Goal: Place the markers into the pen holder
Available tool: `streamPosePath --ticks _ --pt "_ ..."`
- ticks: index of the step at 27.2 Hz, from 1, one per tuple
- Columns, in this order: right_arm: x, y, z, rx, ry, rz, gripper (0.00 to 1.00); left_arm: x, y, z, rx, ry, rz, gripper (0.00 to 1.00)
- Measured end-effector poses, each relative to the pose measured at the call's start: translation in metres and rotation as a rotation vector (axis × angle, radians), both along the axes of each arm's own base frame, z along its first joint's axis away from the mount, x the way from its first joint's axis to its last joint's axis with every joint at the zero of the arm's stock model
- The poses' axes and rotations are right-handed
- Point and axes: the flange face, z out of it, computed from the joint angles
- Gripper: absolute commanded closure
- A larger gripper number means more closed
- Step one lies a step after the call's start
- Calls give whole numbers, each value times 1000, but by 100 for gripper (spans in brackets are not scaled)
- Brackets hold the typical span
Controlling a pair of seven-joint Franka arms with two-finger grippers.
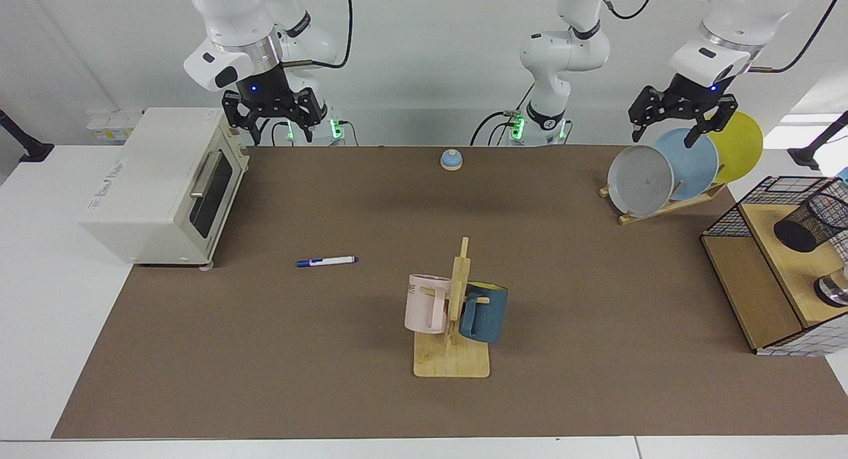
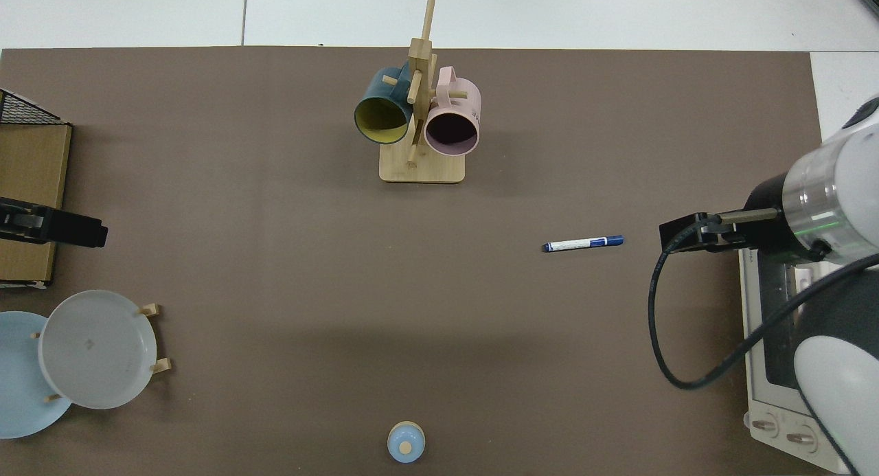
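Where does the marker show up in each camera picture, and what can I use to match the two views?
Facing view: the marker lies flat on the brown mat, left of centre, between the toaster oven and the mug rack.
Top view: the marker lies right of centre, between the mug rack and the toaster oven.
Shared landmark: the mug rack with a pink and a blue mug.

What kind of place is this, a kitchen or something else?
Probably a robotics lab staged like a home: two robot arms stand over a table holding a toaster oven, a mug tree and a lone marker.
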Motion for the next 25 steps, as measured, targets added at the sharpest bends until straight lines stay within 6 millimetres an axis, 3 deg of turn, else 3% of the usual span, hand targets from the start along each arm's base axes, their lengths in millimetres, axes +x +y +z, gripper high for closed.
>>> streamPosePath --ticks 25 --pt "0 -5 0 4 1 -38 0 -1 1 0 0 4 2 0"
